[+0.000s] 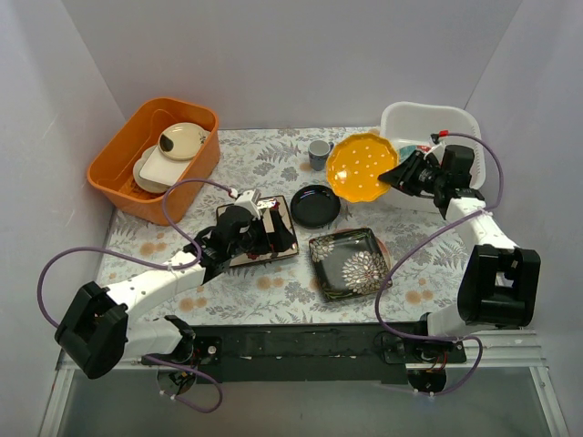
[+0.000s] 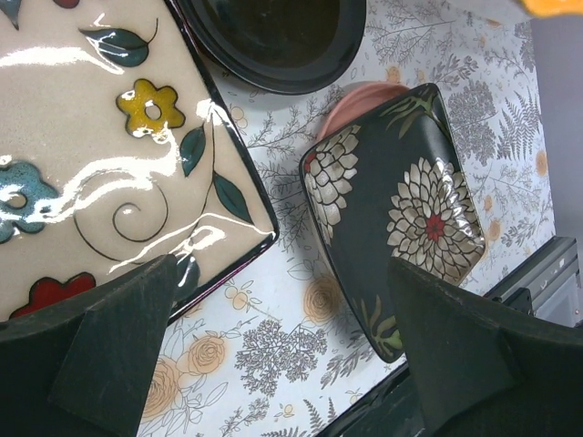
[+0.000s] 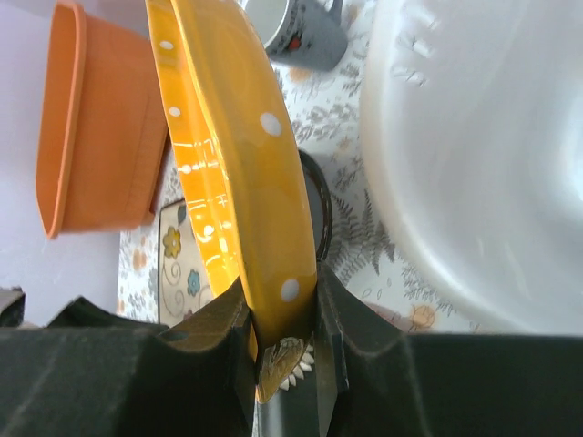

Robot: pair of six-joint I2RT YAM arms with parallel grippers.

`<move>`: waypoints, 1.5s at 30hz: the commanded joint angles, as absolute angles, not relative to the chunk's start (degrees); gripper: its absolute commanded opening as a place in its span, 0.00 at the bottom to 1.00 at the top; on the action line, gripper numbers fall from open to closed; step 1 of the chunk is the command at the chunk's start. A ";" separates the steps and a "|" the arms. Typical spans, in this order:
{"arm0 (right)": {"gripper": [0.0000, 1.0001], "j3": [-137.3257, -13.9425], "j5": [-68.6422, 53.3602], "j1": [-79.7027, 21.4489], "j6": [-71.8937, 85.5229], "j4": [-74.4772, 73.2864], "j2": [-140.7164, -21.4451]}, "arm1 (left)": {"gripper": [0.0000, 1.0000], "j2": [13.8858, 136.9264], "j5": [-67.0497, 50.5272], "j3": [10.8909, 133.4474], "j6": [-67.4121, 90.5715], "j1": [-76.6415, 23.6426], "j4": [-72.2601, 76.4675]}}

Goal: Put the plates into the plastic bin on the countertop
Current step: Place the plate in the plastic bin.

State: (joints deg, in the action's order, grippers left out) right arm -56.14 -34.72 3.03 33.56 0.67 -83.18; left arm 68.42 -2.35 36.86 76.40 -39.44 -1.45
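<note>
- right gripper (image 1: 393, 175): pinching the rim of the yellow scalloped ceramic plate with white dots (image 1: 363, 167), lifted off the pale fern-printed cloth countertop (image 1: 273, 159) and tilted up on edge, just left of the white rounded plastic bin (image 1: 428, 111).
- carry the plate rightward over the rolled rim before any lowering; with that tilt, mind the low edge at the crossing.
- tip toward flat once above the bin's hollow, then lower close to the floor before releasing; avoid a drop from height.
- keep the pinch steady and the wrist turns slow: a narrow hold on a glossy rim, likely to swivel.
- stay clear of the small grey-blue cup (image 1: 319, 153) and the small round black plate (image 1: 315, 205), both near the yellow plate's left edge.
- right arm pose: elbow folded at the table's right side, forearm reaching away toward the bin, wrist rolled enough to stand the plate almost vertical in the wrist view.
- left gripper (image 2: 282, 319): spread wide, holding nothing, hovering low over a corner of the cream square plate with painted flowers (image 2: 91, 137).
- just to the right of that corner: black square plate with white flowers (image 1: 351, 262), with a pink plate (image 2: 364, 96) peeking from under its far edge.
- left arm pose: stretched low and diagonally from the near-left base toward the table's middle, wrist angled down.
</note>
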 commanded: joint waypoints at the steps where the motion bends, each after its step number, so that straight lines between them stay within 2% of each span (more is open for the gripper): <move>1: 0.01 -63.36 -39.20 4.75 39.11 13.27 -83.67 | 0.98 67.59 -2.28 36.39 77.08 -39.37 -0.97; 14: 0.01 -68.81 -35.07 8.96 39.81 12.39 -85.43 | 0.98 70.92 -4.48 36.30 77.26 -39.37 2.19; 31: 0.01 -67.67 -30.94 13.18 40.26 13.71 -84.72 | 0.98 76.46 -9.93 39.55 74.97 -39.46 5.19; 45: 0.01 -68.12 -26.28 15.99 39.02 13.53 -85.87 | 0.98 72.43 -8.44 38.15 74.35 -39.55 1.94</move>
